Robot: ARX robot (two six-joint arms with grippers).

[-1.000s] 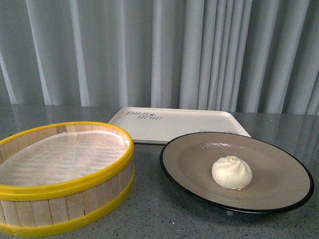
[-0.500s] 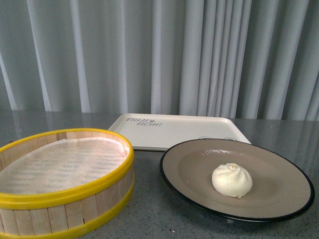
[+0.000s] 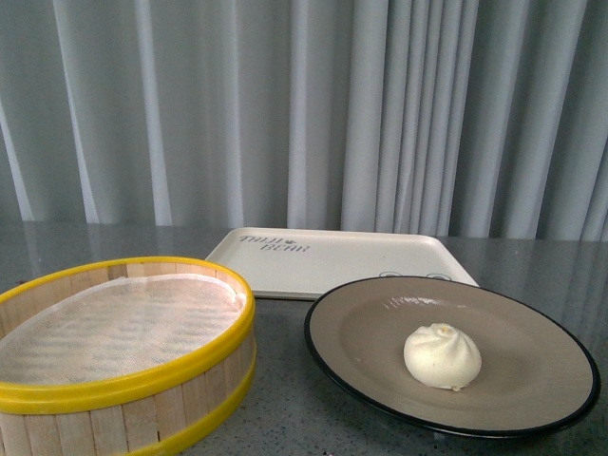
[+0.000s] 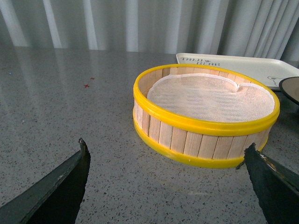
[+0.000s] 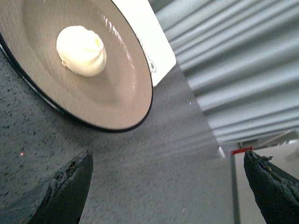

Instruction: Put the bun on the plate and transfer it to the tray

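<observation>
On my wrist feeds both claws are spread wide with nothing between them. The left claw [image 4: 166, 156] hangs low over the tabletop [image 4: 70, 107], facing the steamer basket [image 4: 205, 116]. The right claw [image 5: 167, 156] hangs over grey tabletop just beside the plate [image 5: 121, 93].

From the front camera, the basket sits at the near-left corner, lined with white cloth [image 3: 114, 323]. The plate sits toward the near-right corner, and the bun [image 3: 442, 356] rests upright near its middle. Behind both, toward the far edge, lies the tray [image 3: 351, 252]. Its near rim is just behind the plate, and I cannot tell whether they touch. Grey curtains [image 3: 285, 104] hang beyond the far edge.
</observation>
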